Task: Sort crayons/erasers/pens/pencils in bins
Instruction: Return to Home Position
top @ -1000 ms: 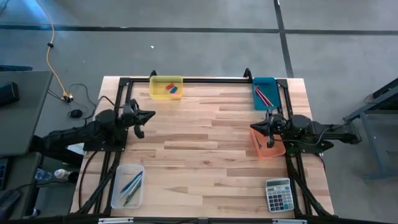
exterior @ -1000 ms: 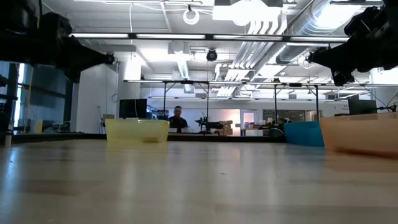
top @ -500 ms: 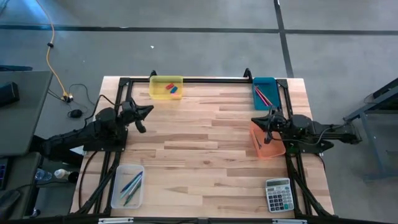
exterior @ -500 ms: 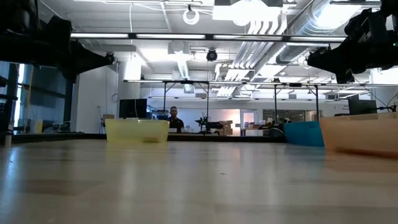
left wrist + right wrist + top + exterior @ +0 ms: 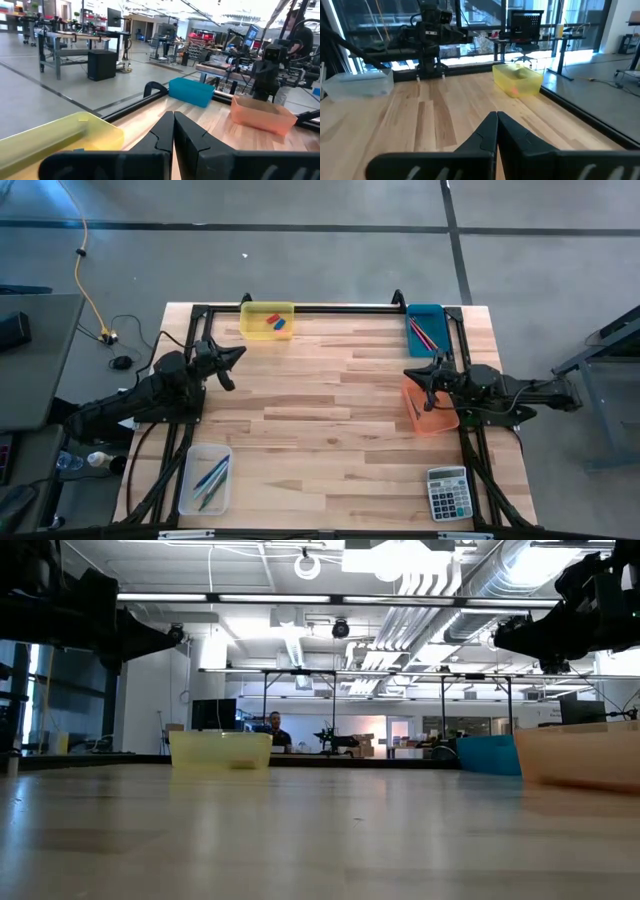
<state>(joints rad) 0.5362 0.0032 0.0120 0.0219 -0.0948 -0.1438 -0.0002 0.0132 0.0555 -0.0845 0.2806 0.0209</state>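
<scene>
Erasers: the red eraser (image 5: 270, 320) and the blue eraser (image 5: 282, 327) lie side by side in the yellow bin (image 5: 267, 307), at the table's far left edge.
Other bins: the teal bin (image 5: 425, 307) sits far right with thin sticks (image 5: 424, 335) inside. The orange bin (image 5: 440, 423) is at the right edge. The clear bin (image 5: 206, 448) is near left and holds blue and green sticks (image 5: 210, 478).
Left gripper (image 5: 240, 353): we see its fingers pressed together on nothing, raised off the wood, near the yellow bin but apart from it.
Right gripper (image 5: 410, 375): likewise closed and empty, above the far end of the orange bin.
Step in hand: we judge this a wait at rest. We would hold each arm still where it is, keeping height so the right one does not clip the orange rim.
Surface: a pale plank table (image 5: 330, 420), with a grey calculator (image 5: 448, 492) at its near right corner.
Room: grey concrete floor (image 5: 330, 260) with a yellow cable (image 5: 85, 270) far left. In the low view we make out workbenches and a person (image 5: 275, 725) far behind.
</scene>
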